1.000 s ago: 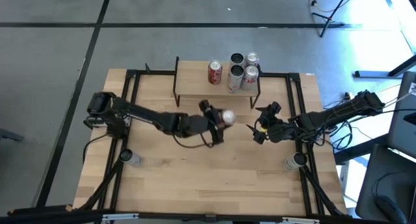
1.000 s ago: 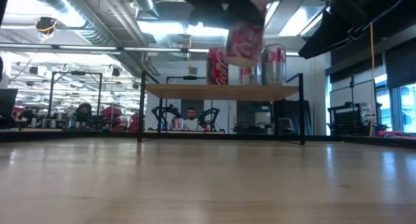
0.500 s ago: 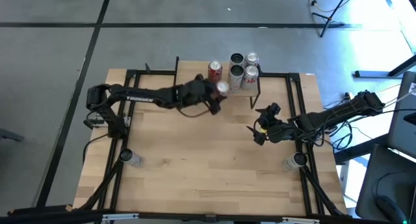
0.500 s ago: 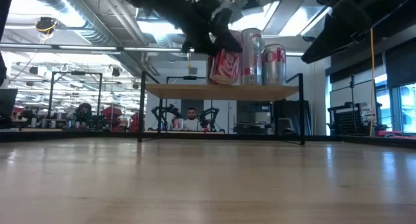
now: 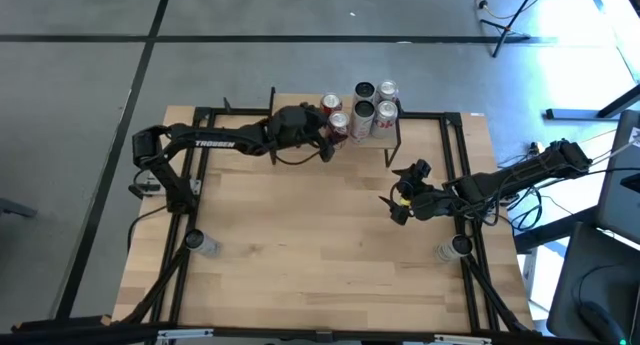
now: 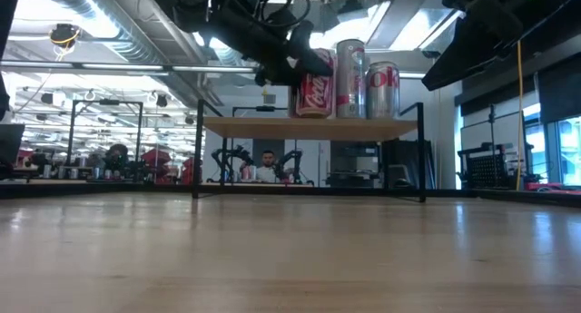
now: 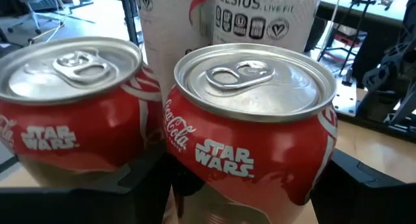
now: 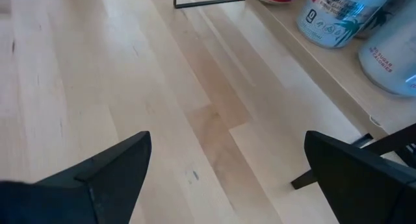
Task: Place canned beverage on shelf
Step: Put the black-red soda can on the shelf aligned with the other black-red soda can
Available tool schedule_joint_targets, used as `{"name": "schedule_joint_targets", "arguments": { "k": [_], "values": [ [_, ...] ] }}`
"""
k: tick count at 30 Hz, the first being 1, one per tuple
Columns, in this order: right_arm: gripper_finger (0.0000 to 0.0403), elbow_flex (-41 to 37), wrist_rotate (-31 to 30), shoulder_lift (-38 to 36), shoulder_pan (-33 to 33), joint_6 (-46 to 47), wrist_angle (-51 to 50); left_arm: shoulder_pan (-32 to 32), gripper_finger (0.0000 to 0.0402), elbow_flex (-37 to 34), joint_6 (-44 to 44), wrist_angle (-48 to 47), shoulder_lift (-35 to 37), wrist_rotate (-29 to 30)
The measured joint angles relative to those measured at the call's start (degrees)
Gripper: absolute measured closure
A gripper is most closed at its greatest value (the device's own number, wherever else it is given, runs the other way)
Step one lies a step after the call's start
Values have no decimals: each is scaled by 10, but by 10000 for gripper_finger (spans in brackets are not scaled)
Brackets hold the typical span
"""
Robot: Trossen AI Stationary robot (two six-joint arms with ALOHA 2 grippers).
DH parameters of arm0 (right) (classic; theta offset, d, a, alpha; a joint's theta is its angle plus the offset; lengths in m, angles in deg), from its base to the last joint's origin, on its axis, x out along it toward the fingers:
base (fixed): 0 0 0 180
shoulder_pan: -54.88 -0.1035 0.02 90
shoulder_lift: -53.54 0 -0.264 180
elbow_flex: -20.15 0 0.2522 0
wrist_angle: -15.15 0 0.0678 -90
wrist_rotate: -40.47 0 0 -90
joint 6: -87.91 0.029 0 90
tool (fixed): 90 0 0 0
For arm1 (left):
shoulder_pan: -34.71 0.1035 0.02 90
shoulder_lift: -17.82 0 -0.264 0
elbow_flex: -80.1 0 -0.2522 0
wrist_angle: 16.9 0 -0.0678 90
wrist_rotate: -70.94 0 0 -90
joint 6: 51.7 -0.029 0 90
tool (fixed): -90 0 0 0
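Observation:
The shelf [image 5: 290,103] stands at the table's far edge; in the low view its board [image 6: 309,128] sits on thin black legs. My left gripper [image 5: 328,137] is shut on a red Coca-Cola can [image 5: 339,126], right next to a second red can [image 5: 330,105] [image 7: 71,113]. Four silver and white cans [image 5: 373,110] stand on the shelf's right part. My right gripper [image 5: 400,200] is open and empty above the table, near the shelf's right legs. My left gripper [image 7: 253,185] pinches the red can's side wall, at its upper half [image 7: 214,178], between its two fingers. The fingers come level from the table's near-left side. The can [image 6: 313,82] is upright with its base at the board's top; whether it rests there I cannot tell.
A tall Celsius can [image 7: 260,16] stands just behind the held can. Black frame rails [image 5: 205,165] run along the table's left and right sides. Bare wood lies between the shelf and the near edge. A person [image 6: 268,163] sits in the room behind.
My left gripper has carried the red can from above the table's middle toward the far edge and over to the shelf. The can was tilted on the way and now stands upright beside the other red can. My right arm has kept still.

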Motion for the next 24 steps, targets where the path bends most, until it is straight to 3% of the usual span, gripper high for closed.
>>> {"name": "schedule_joint_targets", "arguments": {
  "k": [9,24],
  "values": [
    [13,0,-1,0,0,0,0,16,138,0,-17,-7,0,2],
    [13,0,-12,0,0,0,4,4,90,0,-34,0,0,7]
  ]
}}
